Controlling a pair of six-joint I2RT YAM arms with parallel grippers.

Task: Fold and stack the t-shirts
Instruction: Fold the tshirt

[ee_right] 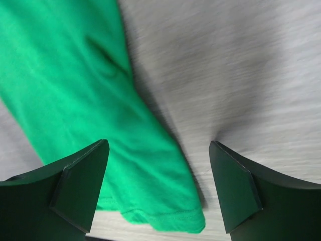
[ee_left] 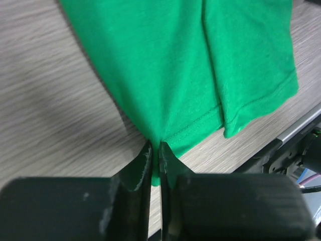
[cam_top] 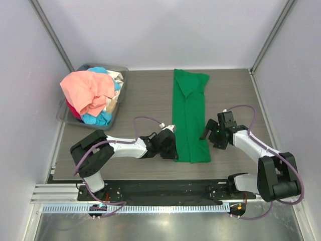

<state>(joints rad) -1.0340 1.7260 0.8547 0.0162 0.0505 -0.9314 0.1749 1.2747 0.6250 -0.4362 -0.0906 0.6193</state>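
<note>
In the top view, your green t-shirt (cam_top: 190, 115) lies flat on the wood-grain table (cam_top: 150, 90). It is folded lengthwise into a long narrow strip, with a sleeve tucked over at the far end. At the far left, the grey plastic bin (cam_top: 116, 68) holds a crumpled heap. A salmon-pink shirt (cam_top: 86, 90) is on top, with light blue (cam_top: 98, 119), cream (cam_top: 113, 103) and red (cam_top: 73, 110) cloth showing below it. Your left arm reaches low across the table, and the left gripper (cam_top: 170, 145) sits at the strip's near left corner. Your right arm is bent at the elbow, and the right gripper (cam_top: 210, 131) is just beside the strip's right edge.

In the left wrist view, the black fingers (ee_left: 143, 168) are pressed almost together. A thin sliver of the hem corner is pinched between them. The soft knit fans out from the pinch, and you can see a stitched hem and an overlapping folded layer. Matte grey grain shows on either side.

In the right wrist view, the jaws stand wide apart and hold nothing. One wedge-shaped finger (ee_right: 80, 186) hangs over the green cloth, and the other is over bare tabletop. The shirt's long edge and its stitched hem corner run between them. The picture is slightly blurred.
</note>
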